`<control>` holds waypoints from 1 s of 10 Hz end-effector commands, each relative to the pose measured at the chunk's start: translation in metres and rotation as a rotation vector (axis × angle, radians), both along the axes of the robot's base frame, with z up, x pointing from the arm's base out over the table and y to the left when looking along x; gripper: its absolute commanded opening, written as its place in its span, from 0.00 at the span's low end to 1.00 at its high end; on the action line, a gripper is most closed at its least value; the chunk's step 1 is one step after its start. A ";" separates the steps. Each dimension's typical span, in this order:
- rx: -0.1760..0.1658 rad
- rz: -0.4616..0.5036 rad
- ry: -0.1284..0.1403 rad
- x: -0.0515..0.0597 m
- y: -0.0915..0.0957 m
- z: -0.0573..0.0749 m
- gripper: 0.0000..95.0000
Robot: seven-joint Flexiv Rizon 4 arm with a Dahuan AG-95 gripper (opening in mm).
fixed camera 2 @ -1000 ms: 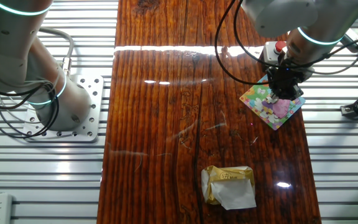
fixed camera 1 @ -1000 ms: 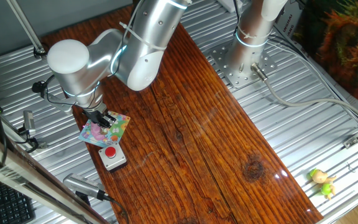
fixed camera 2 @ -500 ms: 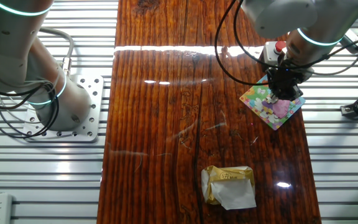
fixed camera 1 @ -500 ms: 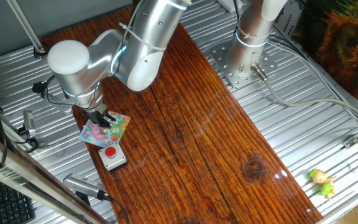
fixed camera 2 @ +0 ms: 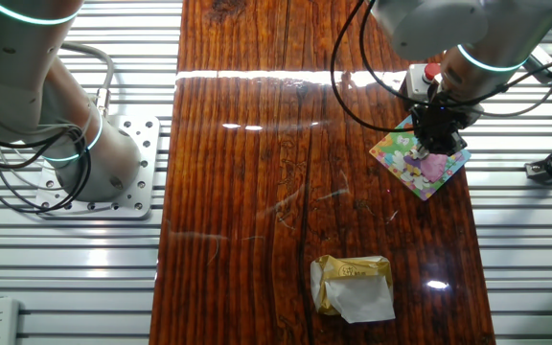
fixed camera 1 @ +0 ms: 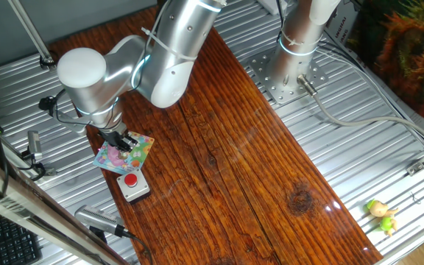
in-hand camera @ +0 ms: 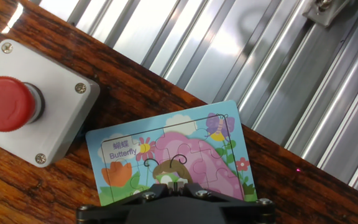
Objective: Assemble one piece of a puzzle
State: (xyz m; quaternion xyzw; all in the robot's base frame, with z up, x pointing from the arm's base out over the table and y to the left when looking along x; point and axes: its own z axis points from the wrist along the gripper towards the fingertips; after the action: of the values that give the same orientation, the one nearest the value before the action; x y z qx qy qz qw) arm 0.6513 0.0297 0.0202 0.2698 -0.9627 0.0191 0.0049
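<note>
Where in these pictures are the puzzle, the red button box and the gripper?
puzzle (in-hand camera: pixel 185 146): hand view, on its pink middle.
red button box (in-hand camera: pixel 64 118): hand view, on the grey housing.
gripper (fixed camera 2: pixel 436 134): the other fixed view, at its black tip over the puzzle.

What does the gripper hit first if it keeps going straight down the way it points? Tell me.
The puzzle. The gripper points down at the board's picture face, apparently right at or on it; contact cannot be confirmed. The grey button box lies beside that line.
</note>
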 end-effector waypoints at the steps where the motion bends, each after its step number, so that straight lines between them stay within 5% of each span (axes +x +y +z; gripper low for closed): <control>1: 0.001 0.005 0.001 0.000 0.000 0.000 0.00; 2: 0.000 0.017 0.000 0.000 0.000 0.000 0.00; 3: -0.002 0.020 0.000 0.000 0.000 0.000 0.20; 10: -0.001 0.012 -0.011 0.000 0.000 0.000 0.20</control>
State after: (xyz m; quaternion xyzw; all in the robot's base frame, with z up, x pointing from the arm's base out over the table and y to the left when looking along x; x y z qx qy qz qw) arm 0.6513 0.0296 0.0201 0.2751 -0.9612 0.0207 0.0001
